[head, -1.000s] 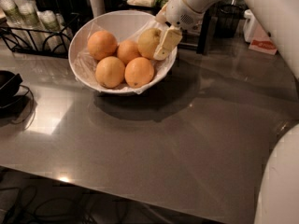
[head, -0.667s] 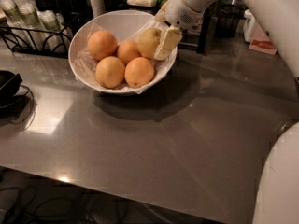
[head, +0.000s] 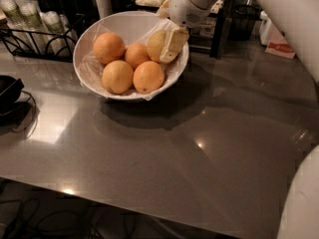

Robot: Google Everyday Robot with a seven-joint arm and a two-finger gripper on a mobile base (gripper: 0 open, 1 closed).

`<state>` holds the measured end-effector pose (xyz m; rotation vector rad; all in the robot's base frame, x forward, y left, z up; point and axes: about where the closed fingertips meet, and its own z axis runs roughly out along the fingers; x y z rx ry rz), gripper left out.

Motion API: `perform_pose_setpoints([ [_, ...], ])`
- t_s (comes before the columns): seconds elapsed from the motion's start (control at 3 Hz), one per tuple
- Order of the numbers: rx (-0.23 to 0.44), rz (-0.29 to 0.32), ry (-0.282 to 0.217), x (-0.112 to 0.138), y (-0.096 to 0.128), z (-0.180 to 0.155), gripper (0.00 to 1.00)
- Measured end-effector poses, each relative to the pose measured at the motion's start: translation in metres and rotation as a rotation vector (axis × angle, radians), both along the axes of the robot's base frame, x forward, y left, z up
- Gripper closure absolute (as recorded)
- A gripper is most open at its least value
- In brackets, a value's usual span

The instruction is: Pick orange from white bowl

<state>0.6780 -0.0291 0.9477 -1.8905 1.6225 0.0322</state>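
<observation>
The white bowl (head: 85, 66) with a crinkled thin liner stands at the back left of the grey table (head: 199, 148). It holds the pale yellowish orange (head: 155, 45) at its right rear and several deeper-orange fruits, such as one at the front (head: 117, 76). My gripper (head: 167, 47) reaches down from the white arm (head: 194, 1) into the bowl's right side. It sits right against the pale orange, whose right side it covers.
A black wire rack (head: 30, 34) with cups stands behind the bowl on the left. A black device with a cable (head: 9, 91) lies at the left edge. A white container (head: 266, 26) and a red-and-white packet (head: 280, 49) are at the back right. My white body (head: 301, 203) fills the lower right.
</observation>
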Motion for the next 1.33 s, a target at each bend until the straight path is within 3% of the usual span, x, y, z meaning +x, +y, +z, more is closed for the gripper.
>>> perform_pose_setpoints([
  [1.33, -0.012, -0.003, 0.083, 0.000, -0.003, -0.037, 0.25],
])
